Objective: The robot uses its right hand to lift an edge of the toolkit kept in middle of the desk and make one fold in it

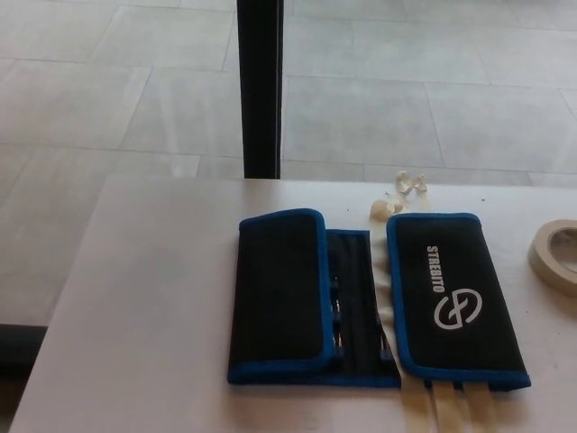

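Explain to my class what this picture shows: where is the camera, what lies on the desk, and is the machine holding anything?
The picture comes from a camera on the head of a humanoid robot, looking down at the white desk in front of it. The robot has two arms, each with a black three-fingered hand, but neither hand is in view right now, so nothing is shown being held. In the middle of the desk lies a black toolkit with blue trim. Its left flap and its right flap with the white logo are both folded inward, leaving a strip of pockets uncovered between them. A roll of tape sits at the right edge, and small pale bits lie behind the toolkit. Tiled floor shows beyond.
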Controlling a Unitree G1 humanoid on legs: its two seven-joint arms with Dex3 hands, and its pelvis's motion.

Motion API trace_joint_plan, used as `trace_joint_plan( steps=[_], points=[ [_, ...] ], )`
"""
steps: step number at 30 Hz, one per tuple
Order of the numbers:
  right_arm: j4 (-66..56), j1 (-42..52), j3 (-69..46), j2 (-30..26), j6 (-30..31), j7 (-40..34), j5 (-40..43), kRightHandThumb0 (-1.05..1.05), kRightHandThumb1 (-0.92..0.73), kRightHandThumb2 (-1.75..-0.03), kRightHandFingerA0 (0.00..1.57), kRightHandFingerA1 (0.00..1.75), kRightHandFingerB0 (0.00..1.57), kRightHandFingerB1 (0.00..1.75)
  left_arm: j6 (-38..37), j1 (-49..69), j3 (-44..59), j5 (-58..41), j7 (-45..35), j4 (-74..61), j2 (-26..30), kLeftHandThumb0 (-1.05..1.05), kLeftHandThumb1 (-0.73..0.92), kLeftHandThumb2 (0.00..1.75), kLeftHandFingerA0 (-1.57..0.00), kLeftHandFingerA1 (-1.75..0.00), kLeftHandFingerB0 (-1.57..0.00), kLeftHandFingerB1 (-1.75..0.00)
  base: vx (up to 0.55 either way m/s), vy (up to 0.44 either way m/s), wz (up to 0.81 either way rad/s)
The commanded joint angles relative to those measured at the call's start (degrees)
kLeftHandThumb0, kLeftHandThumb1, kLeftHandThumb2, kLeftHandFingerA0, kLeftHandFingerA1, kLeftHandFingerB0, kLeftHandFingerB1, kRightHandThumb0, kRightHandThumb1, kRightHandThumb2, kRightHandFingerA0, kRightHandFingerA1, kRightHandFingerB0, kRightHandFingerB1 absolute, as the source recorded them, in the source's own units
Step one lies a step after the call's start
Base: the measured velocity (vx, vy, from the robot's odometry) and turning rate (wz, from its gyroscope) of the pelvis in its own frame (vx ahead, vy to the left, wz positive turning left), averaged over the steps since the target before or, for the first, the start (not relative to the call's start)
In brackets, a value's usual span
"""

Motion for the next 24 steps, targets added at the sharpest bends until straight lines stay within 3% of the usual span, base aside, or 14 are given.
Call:
trace_joint_plan(
  steps=[1,2,4,5,9,10,12,14,16,19,20,21,22,24],
  points=[
    [19.7,-1.9,-16.0,1.2,-17.0,-15.0,11.8,-0.65,-0.54,-1.04,0.66,0.96,0.06,0.64,0.6,0.5,1.0,-1.5,1.1,0.4,-0.2,-0.75,0.89,0.66,-0.50,-0.73,-0.44,-0.59,0.00,0.000,0.00],
    [20.7,-2.0,-16.7,1.5,-17.2,-14.6,12.4,-0.65,-0.75,-0.65,0.47,1.08,0.03,0.83,0.5,0.6,1.1,-1.5,1.1,0.3,-0.2,-0.76,0.89,0.66,-0.51,-0.71,-0.45,-0.59,0.00,0.000,0.00],
    [21.8,-2.3,-17.6,1.6,-17.6,-14.3,12.8,-0.65,-0.75,-0.65,0.47,1.08,0.03,0.83,0.5,0.6,1.0,-1.3,1.1,0.4,-0.2,-0.76,0.89,0.66,-0.51,-0.71,-0.45,-0.59,0.00,0.000,0.00],
    [24.3,-2.9,-18.0,2.6,-17.5,-15.2,13.3,-0.65,-0.75,-0.70,0.55,1.22,0.21,1.01,0.4,0.7,0.8,-1.2,0.7,0.3,-0.1,-0.75,0.90,0.67,-0.49,-0.68,-0.42,-0.54,0.00,0.000,0.00],
    [27.0,-3.0,-16.7,3.1,-18.3,-15.7,11.3,-0.68,-0.76,-0.69,0.55,1.16,0.19,1.02,0.4,0.8,1.5,-1.7,0.8,0.2,-0.1,-0.76,0.90,0.66,-0.51,-0.70,-0.40,-0.53,0.00,0.000,0.00],
    [27.6,-2.7,-15.8,3.9,-18.7,-16.0,10.4,-0.69,-0.76,-0.70,0.75,1.18,0.52,1.02,0.2,1.3,1.2,-1.3,0.7,0.3,0.1,-0.76,0.90,0.66,-0.51,-0.70,-0.39,-0.52,0.00,0.000,0.00],
    [28.8,-2.5,-14.2,4.6,-18.8,-15.7,9.3,-0.71,-0.77,-0.70,0.79,1.18,0.53,0.98,0.1,1.3,1.2,-1.3,0.7,0.4,0.0,-0.76,0.90,0.66,-0.51,-0.69,-0.41,-0.52,0.00,0.000,0.00],
    [29.1,-1.9,-13.7,5.0,-19.1,-14.0,9.4,-0.71,-0.79,-0.70,0.62,1.10,0.45,0.94,0.5,0.9,1.6,-1.7,0.7,0.4,-0.1,-0.77,0.89,0.66,-0.50,-0.68,-0.38,-0.51,0.00,0.000,0.00],
    [28.7,-1.9,-12.9,5.9,-18.9,-13.2,9.8,-0.72,-0.80,-0.68,0.55,1.02,0.19,0.87,0.2,0.9,1.2,-1.1,0.6,0.4,0.0,-0.76,0.89,0.66,-0.50,-0.69,-0.41,-0.55,0.00,0.000,0.00],
    [31.0,-2.3,-11.5,6.2,-19.9,-13.5,9.9,-0.74,-0.79,-0.69,0.52,1.08,0.30,0.98,0.9,0.5,1.4,-1.2,1.3,0.5,0.0,-0.77,0.89,0.68,-0.53,-0.71,-0.50,-0.68,0.00,0.000,0.00],
    [31.3,-2.4,-10.8,6.2,-20.0,-14.4,9.6,-0.74,-0.80,-0.69,0.56,1.09,0.33,0.98,0.9,0.4,1.4,-1.2,1.2,0.4,0.0,-0.75,0.90,0.66,-0.51,-0.70,-0.45,-0.62,0.00,0.000,0.00],
    [31.5,-2.5,-10.5,6.3,-19.9,-14.8,9.9,-0.74,-0.79,-0.69,0.58,1.10,0.47,1.07,0.9,0.3,2.3,-2.1,0.6,0.3,0.0,-0.74,0.89,0.66,-0.49,-0.72,-0.45,-0.66,0.00,0.000,0.00],
    [31.9,-2.6,-10.1,6.2,-20.2,-15.1,10.3,-0.74,-0.77,-0.70,0.79,1.29,0.55,1.08,0.8,0.4,2.6,-2.3,0.5,0.3,-0.1,-0.75,0.90,0.66,-0.53,-0.76,-0.47,-0.67,0.00,0.000,0.00],
    [31.9,-2.5,-9.1,6.5,-20.5,-15.8,10.4,-0.74,-0.77,-0.70,0.77,1.18,0.46,1.08,0.9,0.2,2.0,-1.3,1.4,0.1,0.1,-0.76,0.89,0.66,-0.56,-0.76,-0.48,-0.65,0.00,0.000,0.00]
  ],
)
